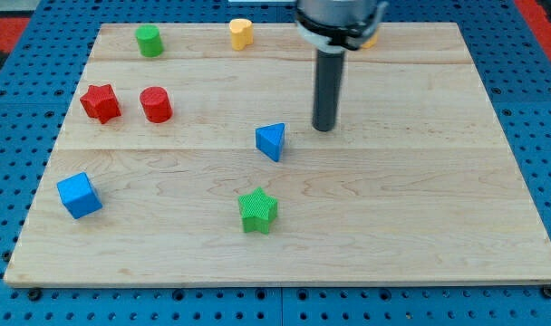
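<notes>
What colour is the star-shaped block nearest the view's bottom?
Green: the star shows in the camera view, below my tip.

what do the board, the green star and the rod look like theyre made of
Board: pale wood, probably joined planks; grain streaks and long seams show, matte finish.
Green star: looks like plastic, possibly 3D-printed; fine ridged lines on its top, uniform colour.
Rod, ending at my tip, just to the view's right of the blue triangular block, apart from it: dark, smooth, faint sheen; metal or plastic, cannot tell.

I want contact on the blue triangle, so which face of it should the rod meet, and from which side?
Meet the blue triangular block on its flat face toward the view's right. My tip sits just right of it and slightly higher in view, apart, with bare board between them.
</notes>
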